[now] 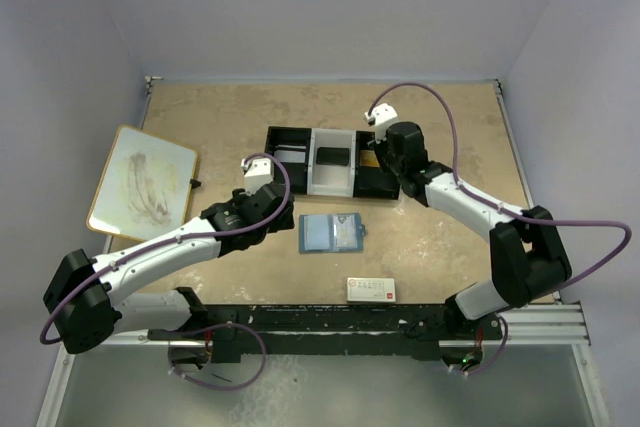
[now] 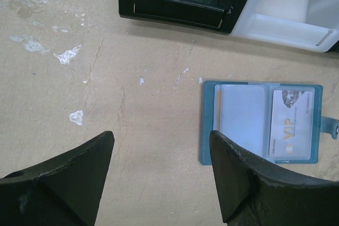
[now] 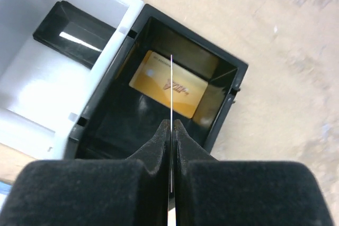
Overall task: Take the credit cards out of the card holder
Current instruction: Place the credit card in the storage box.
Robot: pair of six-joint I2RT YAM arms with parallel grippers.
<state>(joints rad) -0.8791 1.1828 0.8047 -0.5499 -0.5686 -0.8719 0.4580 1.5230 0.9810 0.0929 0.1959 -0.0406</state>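
Board (image 1: 142, 182): white and smeared, lies flat at the far left of the table (image 1: 230, 117). It is well apart from the work and no obstacle.
Left gripper (image 2: 159, 136): released, jaws spread wide, nothing between them. It hovers low over bare table just left of the wallet (image 2: 241, 117), likely poised to pin it down or take the next card.
Wallet: open and flat near the table's middle, just in front of the tray (image 2: 280, 27). The left clear pocket looks empty.
Grey card (image 2: 290, 130): face up in the wallet's right pocket, not yet out. The sleeve covers it, so a pull probably needs the wallet held down.
Tray: black-and-white, and by the look of it the drop place.
Box (image 1: 371, 289): white with red print, near the front edge, apart from both grippers.
Right gripper (image 3: 171, 123): clenched on the held card (image 3: 171, 93), which stands upright above the tray's right black bin (image 3: 212, 78), seemingly placed for a drop. Only the card's pale edge shows, so its face cannot be told.
Gold card (image 3: 159, 80): flat on that bin's floor, out of the wallet. The bin's close walls are the one thing in the way.
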